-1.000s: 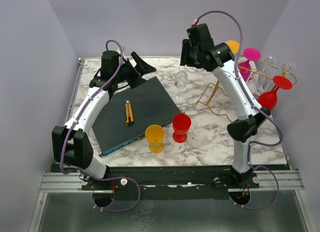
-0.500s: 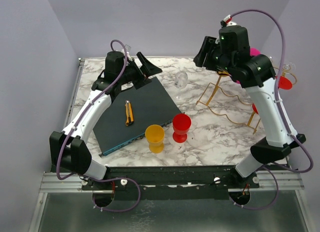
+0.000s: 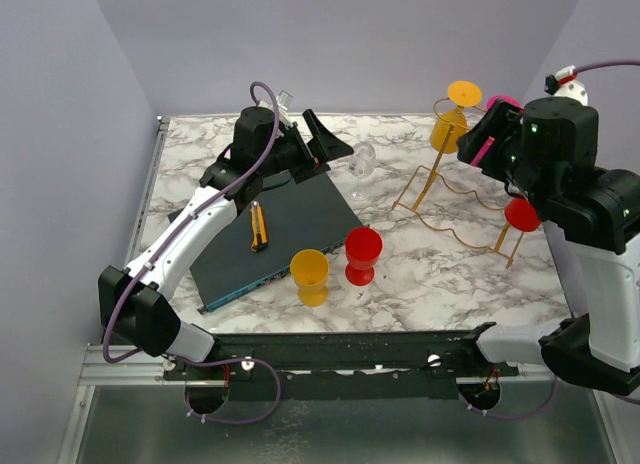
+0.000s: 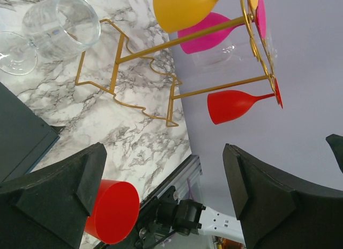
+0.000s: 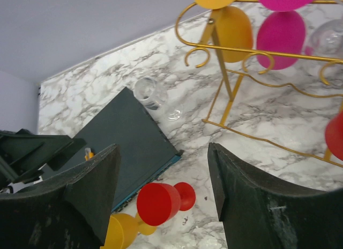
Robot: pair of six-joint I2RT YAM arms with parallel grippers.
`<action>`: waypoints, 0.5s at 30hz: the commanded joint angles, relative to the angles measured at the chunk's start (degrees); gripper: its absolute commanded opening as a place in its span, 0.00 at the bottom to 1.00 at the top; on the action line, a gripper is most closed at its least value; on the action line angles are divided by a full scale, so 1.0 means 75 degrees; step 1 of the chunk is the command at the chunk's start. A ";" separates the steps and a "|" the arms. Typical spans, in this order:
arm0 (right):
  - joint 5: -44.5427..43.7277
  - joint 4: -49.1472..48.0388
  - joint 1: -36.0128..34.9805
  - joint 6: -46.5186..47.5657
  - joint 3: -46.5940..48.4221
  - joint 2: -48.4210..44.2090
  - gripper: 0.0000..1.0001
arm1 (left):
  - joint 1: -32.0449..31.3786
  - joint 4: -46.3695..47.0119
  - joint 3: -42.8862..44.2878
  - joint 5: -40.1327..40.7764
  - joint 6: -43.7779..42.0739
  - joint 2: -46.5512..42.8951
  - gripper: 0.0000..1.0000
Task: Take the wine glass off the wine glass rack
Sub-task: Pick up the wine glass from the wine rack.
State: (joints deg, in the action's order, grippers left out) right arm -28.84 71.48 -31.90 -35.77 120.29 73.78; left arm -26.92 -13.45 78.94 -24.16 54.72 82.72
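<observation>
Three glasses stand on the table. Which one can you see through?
The clear wine glass, by the far corner of the dark mat. The yellow goblet and the red goblet in front of it are solid-coloured.

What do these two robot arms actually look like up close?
The left arm and right arm have white tube-like links between chunky black joints. A thin purple cable loops along each. The left gripper and right gripper each have two broad, black, wedge-shaped fingers.
</observation>
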 commanded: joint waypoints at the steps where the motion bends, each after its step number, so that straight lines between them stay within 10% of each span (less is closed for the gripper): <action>1: -0.0971 0.1136 0.0013 -0.0445 -0.0237 -0.0108 0.73 | -0.0227 -0.0020 0.0221 0.0371 -0.0013 -0.0309 0.99; 10: -0.1631 0.1284 0.0173 0.0046 0.0380 0.0341 0.80 | -0.0451 -0.0005 0.0303 0.0488 0.0027 -0.0342 0.99; 15: -0.0053 0.0517 0.2097 0.0851 0.0476 0.0751 0.80 | -0.0501 0.0012 0.0273 0.0515 0.0029 -0.0388 0.99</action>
State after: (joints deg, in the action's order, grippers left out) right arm -35.94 79.02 -25.15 -34.89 123.48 77.80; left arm -30.15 -13.43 79.18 -21.91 55.02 81.76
